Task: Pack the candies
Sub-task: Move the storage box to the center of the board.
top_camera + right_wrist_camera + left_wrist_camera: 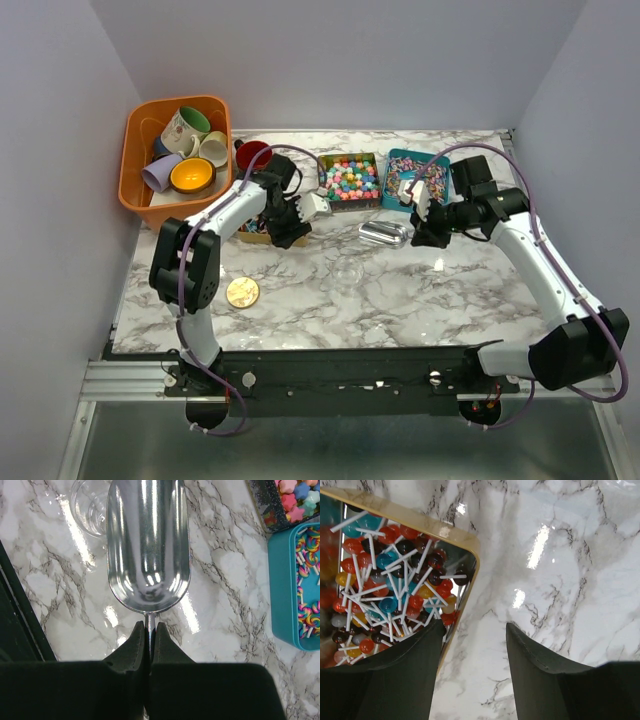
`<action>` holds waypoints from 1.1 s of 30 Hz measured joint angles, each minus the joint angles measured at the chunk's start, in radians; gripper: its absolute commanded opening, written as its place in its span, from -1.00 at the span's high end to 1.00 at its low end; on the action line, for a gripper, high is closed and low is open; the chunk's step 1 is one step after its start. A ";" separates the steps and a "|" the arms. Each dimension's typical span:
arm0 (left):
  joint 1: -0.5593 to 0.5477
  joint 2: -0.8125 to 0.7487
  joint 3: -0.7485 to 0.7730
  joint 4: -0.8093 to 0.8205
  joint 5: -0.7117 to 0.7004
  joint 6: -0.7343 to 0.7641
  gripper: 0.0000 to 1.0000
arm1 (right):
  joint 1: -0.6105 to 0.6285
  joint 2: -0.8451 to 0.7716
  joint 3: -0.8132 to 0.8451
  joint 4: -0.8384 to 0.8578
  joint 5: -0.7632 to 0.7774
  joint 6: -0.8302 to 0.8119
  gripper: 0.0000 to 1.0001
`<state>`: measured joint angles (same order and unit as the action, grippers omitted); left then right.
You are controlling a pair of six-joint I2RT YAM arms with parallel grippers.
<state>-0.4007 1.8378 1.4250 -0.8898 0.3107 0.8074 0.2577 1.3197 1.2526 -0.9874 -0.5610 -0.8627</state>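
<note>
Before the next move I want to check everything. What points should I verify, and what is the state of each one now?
1. Right hand grips the scoop by its handle: ok.
2. Scoop bowl empty: ok.
3. Left hand open, holding nothing: ok.
4. Star candies lie uncovered in their tin: ok.
5. Clear cup stands apart from both hands: ok.
6. Left hand clear of the lollipop tray rim: cannot tell.
</note>
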 measured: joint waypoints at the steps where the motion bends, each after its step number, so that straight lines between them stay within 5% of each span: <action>1: -0.001 0.007 0.006 0.005 0.000 0.003 -0.08 | 0.000 -0.002 0.000 0.000 -0.004 0.000 0.99; 6: -0.017 0.063 0.031 0.033 -0.002 0.019 0.43 | 0.000 -0.008 0.000 0.000 -0.008 0.000 0.99; 12: -0.090 0.077 -0.010 0.095 -0.013 0.014 0.76 | 0.000 -0.014 -0.004 0.000 -0.008 0.000 0.99; 33: -0.291 0.218 0.175 0.140 -0.034 -0.144 0.92 | -0.072 -0.165 -0.070 -0.033 0.083 -0.002 0.99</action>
<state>-0.6914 2.0556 1.6001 -0.7498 0.2768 0.6636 0.1852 1.1549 1.1824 -1.0206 -0.4778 -0.8650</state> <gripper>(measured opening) 0.055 0.090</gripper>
